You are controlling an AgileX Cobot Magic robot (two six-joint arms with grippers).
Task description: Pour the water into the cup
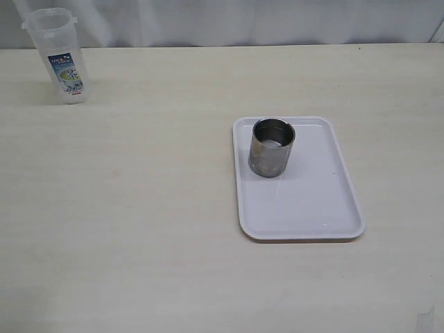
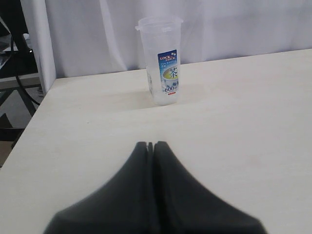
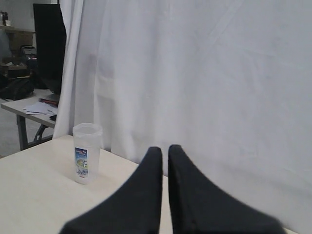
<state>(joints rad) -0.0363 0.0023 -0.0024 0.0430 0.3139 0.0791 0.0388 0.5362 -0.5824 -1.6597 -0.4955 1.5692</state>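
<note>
A tall clear plastic bottle [image 1: 61,57] with a blue-and-green label stands upright at the far left of the table; it also shows as the bottle [image 2: 161,60] and the bottle [image 3: 86,153]. The water inside is hard to make out. The steel cup [image 1: 270,146] stands upright on the white tray [image 1: 305,208] right of the middle. Neither arm appears in the exterior view. My left gripper [image 2: 150,145] is shut and empty, above the bare table well short of the bottle. My right gripper [image 3: 165,148] is shut too, holding nothing, far from the bottle.
A white curtain [image 1: 243,21] hangs along the table's far edge. Beyond the table's left end stands a desk [image 3: 29,109] with papers and a dark monitor [image 3: 48,46].
</note>
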